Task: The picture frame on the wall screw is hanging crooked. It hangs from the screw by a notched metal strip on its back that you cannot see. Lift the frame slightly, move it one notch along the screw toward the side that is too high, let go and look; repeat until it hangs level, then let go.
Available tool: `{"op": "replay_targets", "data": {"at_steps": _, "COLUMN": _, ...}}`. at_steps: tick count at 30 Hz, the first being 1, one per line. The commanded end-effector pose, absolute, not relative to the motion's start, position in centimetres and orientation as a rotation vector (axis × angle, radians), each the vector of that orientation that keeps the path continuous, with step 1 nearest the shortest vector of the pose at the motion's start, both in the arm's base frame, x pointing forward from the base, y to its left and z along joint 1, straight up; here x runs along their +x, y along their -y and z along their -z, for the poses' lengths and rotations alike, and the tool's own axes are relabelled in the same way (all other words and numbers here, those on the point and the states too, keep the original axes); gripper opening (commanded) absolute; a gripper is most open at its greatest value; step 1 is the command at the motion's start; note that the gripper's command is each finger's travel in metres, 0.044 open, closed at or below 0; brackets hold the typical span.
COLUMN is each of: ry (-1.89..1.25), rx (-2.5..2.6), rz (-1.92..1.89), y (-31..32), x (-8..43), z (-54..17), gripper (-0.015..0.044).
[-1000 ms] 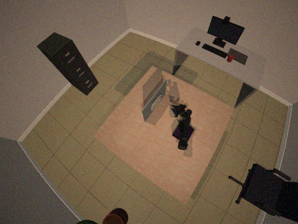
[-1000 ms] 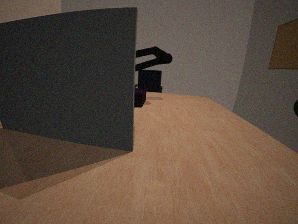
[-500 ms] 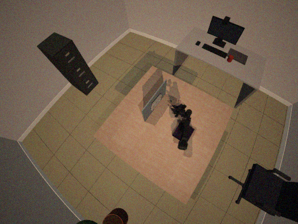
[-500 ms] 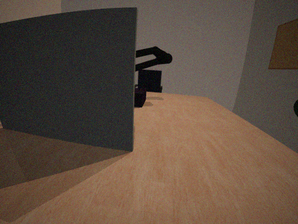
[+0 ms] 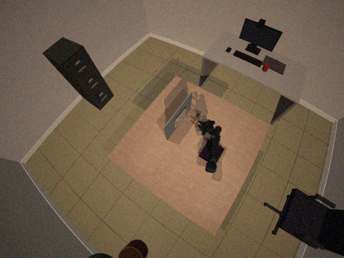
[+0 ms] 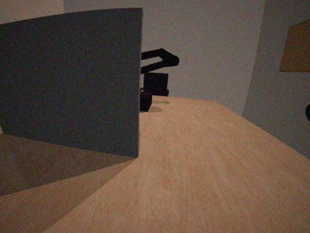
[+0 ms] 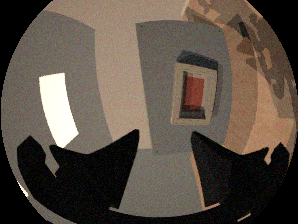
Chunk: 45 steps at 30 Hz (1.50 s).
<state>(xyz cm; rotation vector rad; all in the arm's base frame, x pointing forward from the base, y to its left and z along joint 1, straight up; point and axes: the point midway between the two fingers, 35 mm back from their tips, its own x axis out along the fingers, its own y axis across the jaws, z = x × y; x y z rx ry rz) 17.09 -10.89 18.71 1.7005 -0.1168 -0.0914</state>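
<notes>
The small picture frame with a red picture hangs on the upright grey panel. The wrist view is rolled, with the panel's top edge on the left. The frame is crooked: its end toward the bottom of that view, its left as I face it, sits closer to the panel's top edge, so that side is higher. My gripper is open and empty, away from the panel. The panel hides the fingers in the exterior view. The screw and notched strip are hidden.
The panel stands on the wooden table top, with the arm's base in front of it. Around are a dark cabinet, a desk with a monitor, and an office chair.
</notes>
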Motion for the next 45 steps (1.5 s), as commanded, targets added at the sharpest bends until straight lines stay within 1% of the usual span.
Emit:
{"op": "replay_targets", "data": {"at_steps": 1, "ry": 0.111, "rx": 1.715, "rz": 0.090, "y": 10.8, "x": 17.1, "z": -18.4, "gripper": 0.0260}}
{"op": "replay_targets", "data": {"at_steps": 23, "ry": 0.117, "rx": 1.701, "rz": 0.091, "y": 10.9, "x": 17.2, "z": -18.7, "gripper": 0.0260}}
{"op": "replay_targets", "data": {"at_steps": 30, "ry": 0.105, "rx": 1.710, "rz": 0.096, "y": 12.2, "x": 19.9, "z": -17.2, "gripper": 0.0260}}
{"op": "replay_targets", "data": {"at_steps": 37, "ry": 0.085, "rx": 1.715, "rz": 0.109, "y": 12.0, "x": 23.0, "z": -14.8, "gripper": 0.0260}}
{"op": "replay_targets", "data": {"at_steps": 45, "ry": 0.087, "rx": 1.714, "rz": 0.108, "y": 12.0, "x": 23.4, "z": -14.5, "gripper": 0.0260}}
